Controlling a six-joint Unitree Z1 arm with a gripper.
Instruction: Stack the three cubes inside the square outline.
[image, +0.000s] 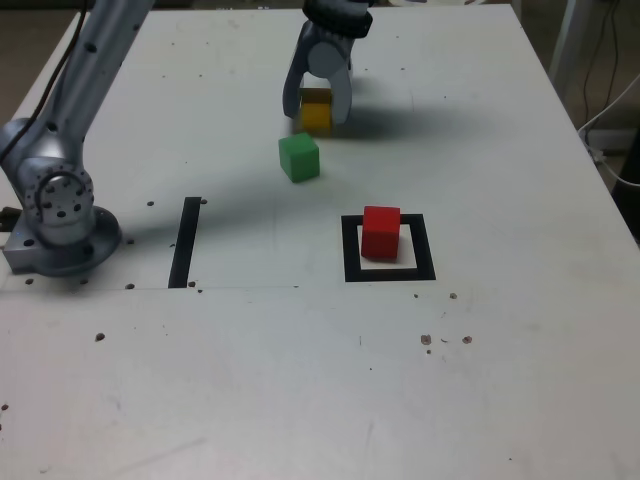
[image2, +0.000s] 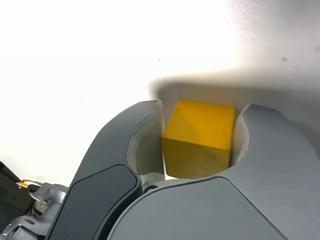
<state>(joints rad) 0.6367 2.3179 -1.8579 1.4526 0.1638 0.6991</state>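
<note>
small matte yellow cube, perhaps darker on its shaded side

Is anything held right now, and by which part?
The yellow cube is inside the gripper, one finger either side; whether they actually hold it cannot be told.

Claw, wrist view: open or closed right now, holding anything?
Claw: fingers around the yellow cube; whether they are closed on it can't be told.

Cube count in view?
3: matte red cube inside the black tape square; matte green cube outside it; matte yellow cube between the hand's fingers.
</note>
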